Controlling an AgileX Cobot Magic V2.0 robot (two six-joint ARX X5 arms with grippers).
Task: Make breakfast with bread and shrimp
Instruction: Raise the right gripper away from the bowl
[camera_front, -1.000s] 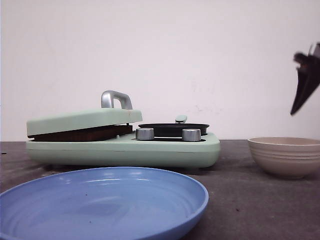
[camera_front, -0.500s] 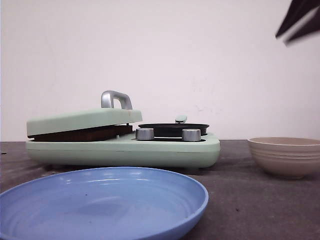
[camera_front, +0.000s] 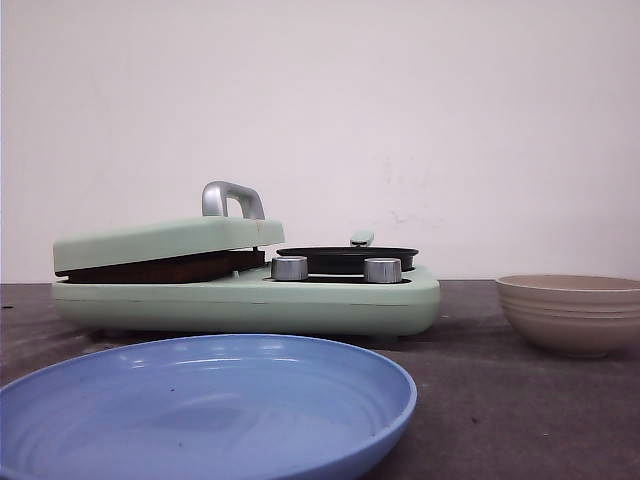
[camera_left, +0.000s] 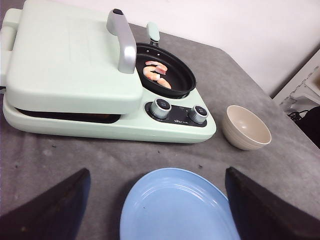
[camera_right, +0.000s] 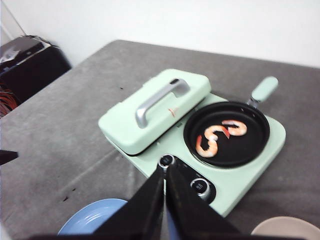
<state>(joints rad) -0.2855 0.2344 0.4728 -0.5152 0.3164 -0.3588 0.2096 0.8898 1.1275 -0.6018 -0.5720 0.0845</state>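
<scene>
Right wrist view: shrimp (camera_right: 217, 135) in black pan (camera_right: 227, 134).

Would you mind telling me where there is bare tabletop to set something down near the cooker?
Bare grey table runs between the cooker and the blue plate, and again on the far side of the beige bowl. The gap between cooker and bowl is tight. The pan holds shrimp.

A front camera sits at tabletop height, close behind the blue plate (camera_front: 205, 400), facing the mint-green breakfast maker (camera_front: 245, 285) side-on. Both wrist cameras look steeply down on the same appliance from the front, the right from farther off.
</scene>
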